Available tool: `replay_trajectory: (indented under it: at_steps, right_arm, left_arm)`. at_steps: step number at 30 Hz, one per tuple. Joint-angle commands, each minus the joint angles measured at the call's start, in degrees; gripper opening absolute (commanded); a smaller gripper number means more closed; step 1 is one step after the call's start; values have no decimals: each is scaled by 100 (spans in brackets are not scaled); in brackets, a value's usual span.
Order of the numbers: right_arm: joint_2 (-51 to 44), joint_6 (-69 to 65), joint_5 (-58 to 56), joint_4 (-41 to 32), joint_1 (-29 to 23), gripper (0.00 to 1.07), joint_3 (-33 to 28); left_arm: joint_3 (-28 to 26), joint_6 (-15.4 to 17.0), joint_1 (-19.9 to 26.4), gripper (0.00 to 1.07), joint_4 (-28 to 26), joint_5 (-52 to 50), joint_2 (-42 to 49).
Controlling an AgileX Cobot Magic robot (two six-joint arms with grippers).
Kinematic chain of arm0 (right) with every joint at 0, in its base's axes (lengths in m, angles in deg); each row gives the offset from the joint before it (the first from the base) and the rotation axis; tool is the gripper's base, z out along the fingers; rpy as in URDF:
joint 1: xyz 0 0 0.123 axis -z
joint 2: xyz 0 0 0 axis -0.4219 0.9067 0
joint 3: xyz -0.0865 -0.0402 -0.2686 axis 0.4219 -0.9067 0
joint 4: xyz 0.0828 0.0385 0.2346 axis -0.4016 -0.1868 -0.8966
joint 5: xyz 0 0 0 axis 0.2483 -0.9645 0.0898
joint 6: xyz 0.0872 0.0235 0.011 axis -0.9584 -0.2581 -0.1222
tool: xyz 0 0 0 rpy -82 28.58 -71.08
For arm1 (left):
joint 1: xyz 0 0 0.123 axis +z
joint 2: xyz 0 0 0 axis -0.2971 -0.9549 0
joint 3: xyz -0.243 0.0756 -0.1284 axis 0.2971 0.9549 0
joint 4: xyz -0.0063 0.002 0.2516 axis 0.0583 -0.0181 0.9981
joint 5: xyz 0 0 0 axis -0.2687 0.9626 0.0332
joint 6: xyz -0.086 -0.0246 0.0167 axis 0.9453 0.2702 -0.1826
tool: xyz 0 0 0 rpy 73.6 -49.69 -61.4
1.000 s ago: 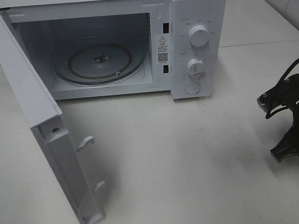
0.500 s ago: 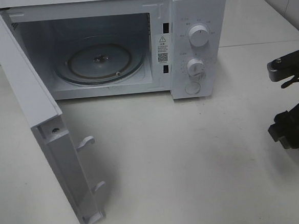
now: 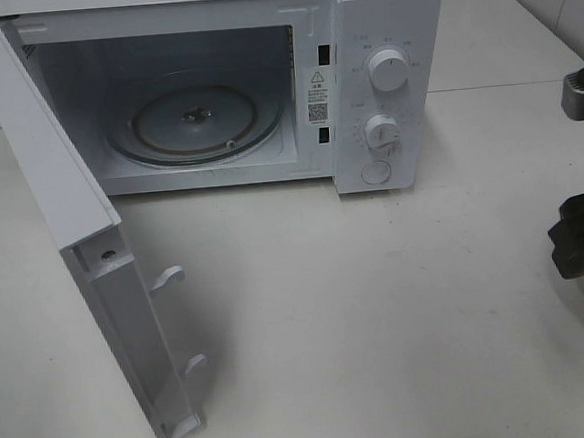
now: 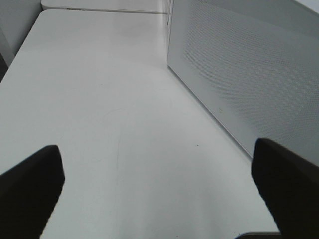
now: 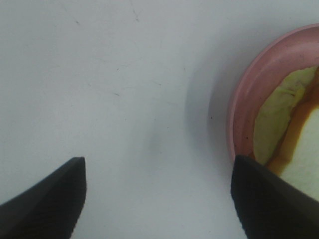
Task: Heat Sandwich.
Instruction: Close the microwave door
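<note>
Left gripper (image 4: 157,191): jaws wide apart, empty, over bare table (image 4: 99,99) beside the microwave door (image 4: 249,74). Right gripper (image 5: 157,199): jaws apart, holding nothing. Sandwich (image 5: 291,134): on pink plate (image 5: 249,94), just beside one right fingertip (image 5: 264,199).

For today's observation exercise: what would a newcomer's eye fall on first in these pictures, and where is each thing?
First, the white microwave at the back of the table, its door swung wide open toward the front left and its glass turntable bare. Next, in the right wrist view, the pink plate with the sandwich, beside the open right gripper.
</note>
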Motion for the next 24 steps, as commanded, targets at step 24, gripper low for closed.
replay_trajectory:
  at_steps: [24]
  right_arm:
    - [-2750, 424, -1409, -355, 17, 76, -11]
  left_arm:
    - [11, 29, -34, 98, 17, 0, 92]
